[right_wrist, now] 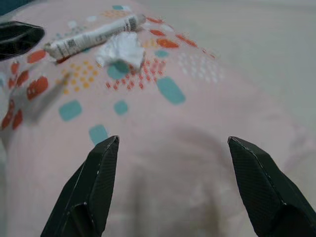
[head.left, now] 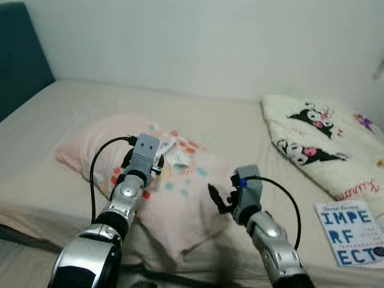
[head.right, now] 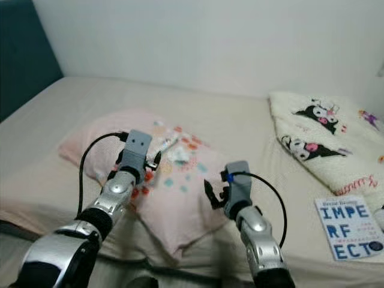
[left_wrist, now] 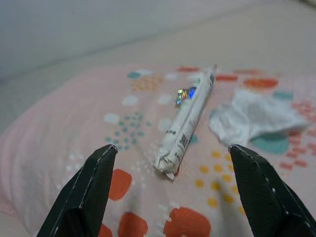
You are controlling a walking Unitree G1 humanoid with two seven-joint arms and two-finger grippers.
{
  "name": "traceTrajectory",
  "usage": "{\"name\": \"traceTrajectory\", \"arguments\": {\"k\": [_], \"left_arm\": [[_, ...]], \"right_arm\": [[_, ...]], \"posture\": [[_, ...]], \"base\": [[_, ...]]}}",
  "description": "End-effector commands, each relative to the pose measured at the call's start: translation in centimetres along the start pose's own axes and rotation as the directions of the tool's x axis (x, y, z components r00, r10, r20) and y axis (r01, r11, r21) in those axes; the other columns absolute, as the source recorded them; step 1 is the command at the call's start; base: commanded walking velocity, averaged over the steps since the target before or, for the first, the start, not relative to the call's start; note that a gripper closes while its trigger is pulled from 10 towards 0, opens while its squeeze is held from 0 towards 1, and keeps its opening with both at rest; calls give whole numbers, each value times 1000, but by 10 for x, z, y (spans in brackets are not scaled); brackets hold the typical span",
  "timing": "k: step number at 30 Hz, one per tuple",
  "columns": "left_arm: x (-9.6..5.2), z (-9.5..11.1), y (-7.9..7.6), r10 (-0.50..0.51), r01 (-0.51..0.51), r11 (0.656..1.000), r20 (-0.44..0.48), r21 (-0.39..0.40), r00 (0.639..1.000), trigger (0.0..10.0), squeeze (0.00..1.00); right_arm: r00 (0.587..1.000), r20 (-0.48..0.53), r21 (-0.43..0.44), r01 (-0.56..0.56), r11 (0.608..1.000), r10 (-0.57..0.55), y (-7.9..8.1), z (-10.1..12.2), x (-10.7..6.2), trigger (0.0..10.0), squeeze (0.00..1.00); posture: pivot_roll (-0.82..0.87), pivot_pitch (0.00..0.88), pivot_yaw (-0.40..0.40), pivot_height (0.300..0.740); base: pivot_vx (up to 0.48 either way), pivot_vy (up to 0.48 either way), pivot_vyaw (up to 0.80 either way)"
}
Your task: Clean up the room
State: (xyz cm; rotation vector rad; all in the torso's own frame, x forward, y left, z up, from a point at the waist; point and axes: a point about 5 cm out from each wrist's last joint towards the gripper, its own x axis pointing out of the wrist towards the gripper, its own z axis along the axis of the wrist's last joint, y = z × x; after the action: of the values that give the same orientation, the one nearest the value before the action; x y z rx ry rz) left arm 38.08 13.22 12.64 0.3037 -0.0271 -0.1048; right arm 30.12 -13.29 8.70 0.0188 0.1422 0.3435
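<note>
a rolled paper wrapper lies on the pink pillow, straight ahead of the left gripper and just past its fingertips, not touching them. it's white w/ small black print and what looks like a barcode (too blurred to read), plus a shiny blue-gold speck near its far half. just beside it, on the side toward the right gripper, sits a crumpled white tissue, apart from the wrapper by a thin gap.

left gripper hovers low over the pillow, fingers spread wide, nothing between them, the wrapper's near end centred in the gap. right gripper is nearer the robot over the pillow's plain pink part, fingers also wide apart and empty; from it the tissue and wrapper lie further ahead, w/ the tip of one left finger showing at the wrapper's end.

pillow has orange, teal and yellow dots and dashes and rests on a beige bed. well off to the right gripper's outer side: a cream blanket w/ black cartoon characters and some pink script i can't read, and nearer the robot a white book w/ big blue letters "impe / rf / ect", smaller text above unreadable. dark teal headboard far beyond the left arm; pale wall behind the bed.
</note>
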Motion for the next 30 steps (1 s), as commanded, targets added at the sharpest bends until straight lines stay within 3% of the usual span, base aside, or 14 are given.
{"name": "traceTrajectory", "arguments": {"k": [1,14,20,24,26,28,30], "left_arm": [[11,22,9,-8,4,998,60,68,998,10000,0],[22,54,14,-49,30,990,137,135,989,10000,0],[25,58,19,-68,33,964,123,266,990,10000,0],[26,59,21,-58,20,959,127,281,990,10000,0],[29,65,47,58,-81,966,98,246,993,10000,0],[29,65,47,58,-81,966,98,246,993,10000,0],[29,63,65,134,-141,971,47,191,990,10000,0]], "right_arm": [[1000,3,27,-4,1000,4,8,1,-4,10000,0],[999,31,46,-7,999,5,24,11,-18,10000,0],[999,44,56,1,998,-4,31,18,-27,10000,0],[999,44,57,2,998,-5,31,19,-29,10000,0],[999,26,62,23,998,-25,30,17,-37,10000,0],[999,26,62,23,998,-25,30,17,-37,10000,0],[999,11,64,37,997,-38,29,15,-43,10000,0]], "posture": [[-100,139,-1,600],[-112,233,31,600],[-132,283,41,600],[-132,283,41,600],[-135,332,41,600],[-135,332,41,600],[-134,350,40,600]], "base": [[0,0,0],[0,0,0],[0,0,0],[0,0,0],[0,0,0],[0,0,0],[0,0,0]]}}
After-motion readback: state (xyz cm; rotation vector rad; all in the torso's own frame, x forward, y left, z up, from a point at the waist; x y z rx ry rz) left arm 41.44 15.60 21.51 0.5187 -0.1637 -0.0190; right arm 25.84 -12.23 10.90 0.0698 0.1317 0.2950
